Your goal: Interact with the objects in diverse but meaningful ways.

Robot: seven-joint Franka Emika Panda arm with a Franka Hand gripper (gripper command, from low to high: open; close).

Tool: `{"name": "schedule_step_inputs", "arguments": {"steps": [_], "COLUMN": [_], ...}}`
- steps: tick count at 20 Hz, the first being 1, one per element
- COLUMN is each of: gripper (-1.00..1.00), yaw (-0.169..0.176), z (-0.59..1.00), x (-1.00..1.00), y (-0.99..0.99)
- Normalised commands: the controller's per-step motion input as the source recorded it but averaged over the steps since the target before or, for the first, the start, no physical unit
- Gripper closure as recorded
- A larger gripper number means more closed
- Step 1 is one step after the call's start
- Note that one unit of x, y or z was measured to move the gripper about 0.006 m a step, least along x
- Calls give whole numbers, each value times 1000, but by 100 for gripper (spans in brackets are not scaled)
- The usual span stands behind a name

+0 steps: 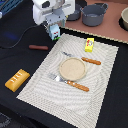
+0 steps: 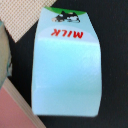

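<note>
A: Where's the milk carton [image 1: 55, 33] now?

B: Up at the far edge of the placemat [image 1: 45, 75] in the exterior view, right under the end effector [image 1: 55, 31]. In the wrist view the carton [image 2: 65, 65] fills about half the picture, with "MILK" in red and a green band above it. It looks pinched between the fingers, but I can't tell for sure; the fingers themselves don't show clearly in either view, nor whether it sits on the dark surface [image 1: 20, 30] or hangs just above it.

A: How would it handle?

B: My guess is light, a small toy carton, probably hollow. The flat faces look smooth, so a bit slippery. Thin walls might give under a hard squeeze.

A: Best place to hold?

B: Across the two flat side panels, around the middle of the body, below the sloped top. The slope would let it slide out.

A: Anything close by?

B: The yellow box [image 1: 89, 44] and the sausage [image 1: 38, 47] lie well apart from it.
</note>
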Motion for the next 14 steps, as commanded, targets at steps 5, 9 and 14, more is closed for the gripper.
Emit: {"name": "schedule_step_inputs", "arguments": {"steps": [5,9,14], "gripper": [-100,-100,-100], "yaw": [-13,-9,-17], "z": [-318,-306,-185], "x": [3,-3,-55], "y": [159,181,177]}}
